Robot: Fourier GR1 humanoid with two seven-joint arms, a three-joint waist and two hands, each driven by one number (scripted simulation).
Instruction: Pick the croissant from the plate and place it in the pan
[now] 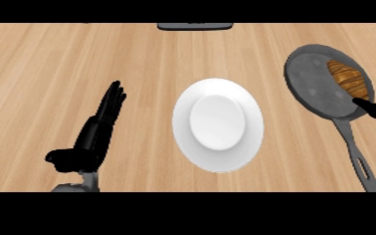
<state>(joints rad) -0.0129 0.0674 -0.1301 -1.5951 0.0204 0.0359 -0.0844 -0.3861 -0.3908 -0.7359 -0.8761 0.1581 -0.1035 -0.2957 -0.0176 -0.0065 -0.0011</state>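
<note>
Lying in the dark grey round metal pan (323, 87) at three o'clock: golden-brown croissant (347, 78). White oval plate (218, 124) bare at centre. Right hand (363, 103) barely showing at the pan's edge, fingers impossible to judge; left hand (92, 139) resting at eight o'clock, fingers straight. Placing still to come.

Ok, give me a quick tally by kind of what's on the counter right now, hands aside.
Plates: 1, the white plate, nothing on it
Pans: 1, the grey pan
Croissants: 1, the croissant, in the pan
Dark objects at the far edge: 1, dark object, kind unclear
Total: 4
</note>
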